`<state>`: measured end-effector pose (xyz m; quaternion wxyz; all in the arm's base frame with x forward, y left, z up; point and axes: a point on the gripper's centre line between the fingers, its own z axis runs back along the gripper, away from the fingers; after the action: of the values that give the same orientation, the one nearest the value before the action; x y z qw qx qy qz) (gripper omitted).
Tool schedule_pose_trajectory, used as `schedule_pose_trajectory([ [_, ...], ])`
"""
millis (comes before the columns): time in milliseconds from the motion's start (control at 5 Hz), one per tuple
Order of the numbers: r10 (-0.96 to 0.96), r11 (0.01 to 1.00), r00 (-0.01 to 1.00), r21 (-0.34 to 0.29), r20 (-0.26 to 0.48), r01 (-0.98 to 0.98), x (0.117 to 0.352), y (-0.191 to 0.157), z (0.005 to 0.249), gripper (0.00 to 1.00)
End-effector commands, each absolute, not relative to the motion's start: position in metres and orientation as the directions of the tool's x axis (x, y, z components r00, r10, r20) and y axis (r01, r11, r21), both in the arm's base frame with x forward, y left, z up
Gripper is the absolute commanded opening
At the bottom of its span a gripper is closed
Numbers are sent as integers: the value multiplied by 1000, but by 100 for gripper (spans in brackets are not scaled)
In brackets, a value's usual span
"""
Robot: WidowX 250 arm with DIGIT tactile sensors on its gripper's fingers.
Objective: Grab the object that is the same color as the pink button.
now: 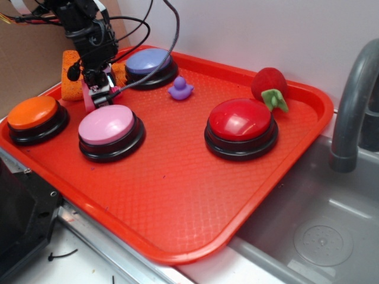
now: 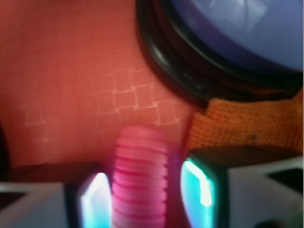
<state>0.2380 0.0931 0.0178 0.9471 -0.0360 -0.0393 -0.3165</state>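
Two fingertip pads [image 2: 199,183] of the black gripper [image 1: 98,89] flank the small hot-pink ridged plastic bolt [image 2: 141,178], jaws apart with slim gaps each side. It lies on the red plastic tray [image 1: 177,189], between the pale pink dome button [image 1: 109,127] and the orange knitted cloth [image 2: 247,123]. Grasping seems in hand; next, closing squarely on the shaft.

On the red tray [image 1: 177,201], the pincer [image 1: 98,94] stood over a pink bolt [image 1: 89,100] at the pink button's [image 1: 109,127] eleven o'clock. An orange cloth [image 1: 72,77] lay behind it. A purple duck [image 1: 180,89] sat at the lavender button's [image 1: 148,64] four o'clock.
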Motion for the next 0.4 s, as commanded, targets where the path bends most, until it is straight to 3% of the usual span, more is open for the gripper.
schedule_pose_trajectory([
  [0, -586, 802, 802, -60, 118, 594, 240, 93, 26, 0],
  [200, -512, 857, 854, -15, 98, 515, 240, 82, 40, 0],
])
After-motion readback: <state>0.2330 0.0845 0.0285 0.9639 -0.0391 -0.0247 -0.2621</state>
